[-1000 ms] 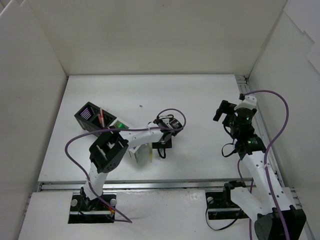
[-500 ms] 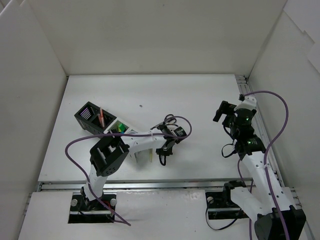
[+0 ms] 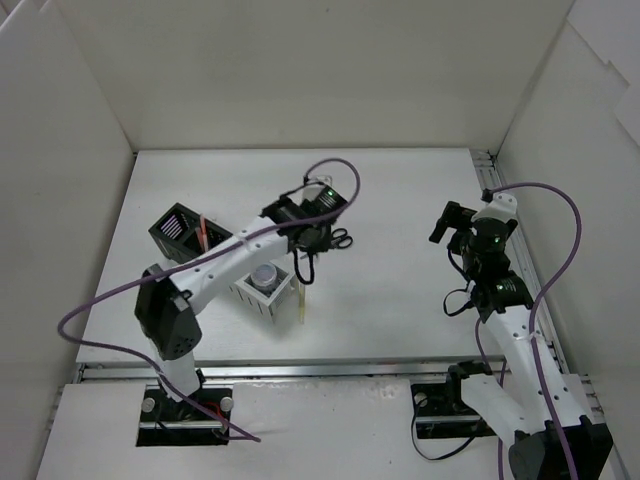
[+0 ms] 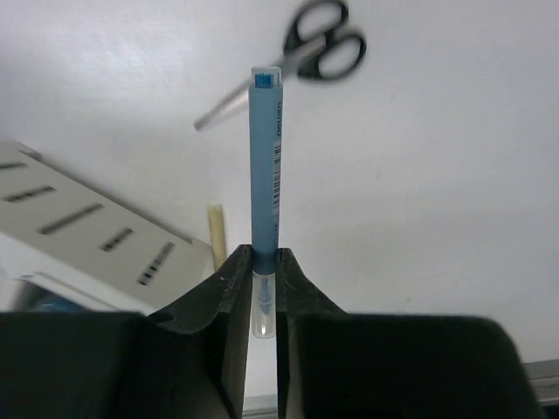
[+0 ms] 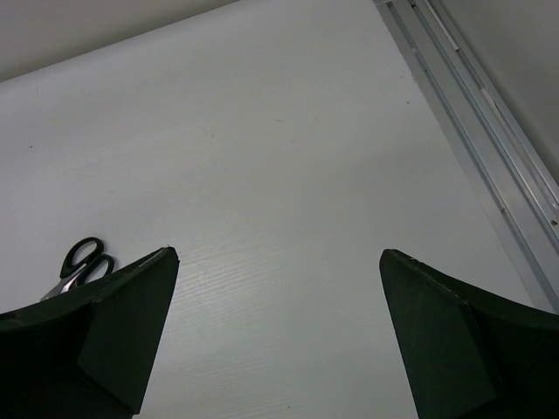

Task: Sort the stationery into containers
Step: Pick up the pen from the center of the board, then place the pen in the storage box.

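My left gripper (image 3: 299,249) is shut on a blue pen (image 4: 265,166), held above the table; in the top view the pen (image 3: 302,270) is hidden by the gripper. Black-handled scissors (image 3: 338,238) lie just right of it and show in the left wrist view (image 4: 301,54). The mesh containers run diagonally from a black box (image 3: 177,232) to a white box (image 3: 252,296) holding a clear round jar (image 3: 264,273). A red pen (image 3: 203,230) stands in a black box. My right gripper (image 3: 446,222) is open and empty, far right.
A pale yellow stick (image 3: 300,306) lies on the table against the white box and shows in the left wrist view (image 4: 216,229). My left arm crosses over the middle boxes. White walls enclose the table; a rail (image 5: 472,105) runs along its right edge.
My left gripper has risen from the table near the white box and swung toward the scissors, with the blue pen in it. The jar box is now uncovered. The right arm has not moved.
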You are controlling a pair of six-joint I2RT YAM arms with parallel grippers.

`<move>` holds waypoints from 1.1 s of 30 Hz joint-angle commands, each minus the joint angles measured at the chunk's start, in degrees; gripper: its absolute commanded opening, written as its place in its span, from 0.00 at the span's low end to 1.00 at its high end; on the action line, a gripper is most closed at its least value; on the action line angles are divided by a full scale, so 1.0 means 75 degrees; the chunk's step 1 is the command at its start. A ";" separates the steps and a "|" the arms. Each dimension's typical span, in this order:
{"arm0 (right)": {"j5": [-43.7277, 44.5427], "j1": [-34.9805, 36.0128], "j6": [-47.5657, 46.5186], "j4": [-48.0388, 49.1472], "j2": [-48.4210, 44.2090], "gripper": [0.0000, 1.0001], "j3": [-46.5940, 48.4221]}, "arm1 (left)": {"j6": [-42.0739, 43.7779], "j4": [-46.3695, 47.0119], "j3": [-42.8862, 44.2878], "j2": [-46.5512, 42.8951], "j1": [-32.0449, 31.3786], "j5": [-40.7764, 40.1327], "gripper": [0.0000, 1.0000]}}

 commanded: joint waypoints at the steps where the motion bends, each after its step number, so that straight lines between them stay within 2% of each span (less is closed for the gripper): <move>1: 0.0339 -0.0021 -0.0141 0.0342 0.0083 0.98 0.0136 | 0.0053 -0.0291 0.0633 -0.1224 0.0863 -0.0472 0.00; 4: 0.0363 -0.0021 -0.0176 0.0342 0.0142 0.98 0.0183 | -0.0332 0.0247 0.0200 -0.2009 0.1999 0.0275 0.00; 7: 0.0409 -0.0033 -0.0187 0.0342 0.0130 0.98 0.0172 | -0.0767 0.0401 -0.0979 -0.2934 0.3183 0.0829 0.00; 8: 0.0410 -0.0044 -0.0188 0.0342 0.0130 0.98 0.0172 | -0.0849 0.1503 -0.1252 -0.3401 0.3453 0.2302 0.00; 13: 0.0387 -0.0056 -0.0188 0.0342 0.0294 0.98 0.0230 | -0.1633 0.1808 -0.2400 -0.4506 0.4930 0.3779 0.00; 17: 0.0293 -0.0079 -0.0176 0.0354 0.0411 0.98 0.0265 | -0.2407 0.1959 -0.3210 -0.5092 0.5903 0.5767 0.02; 23: 0.0257 -0.0056 -0.0141 0.0342 0.0423 0.98 0.0254 | -0.2620 0.1537 -0.4183 -0.4778 0.7133 0.7329 0.00; 33: 0.0398 -0.0068 -0.0094 0.0330 0.0224 0.98 0.0148 | -0.2596 0.1678 -0.4676 -0.3594 0.7838 0.8199 0.00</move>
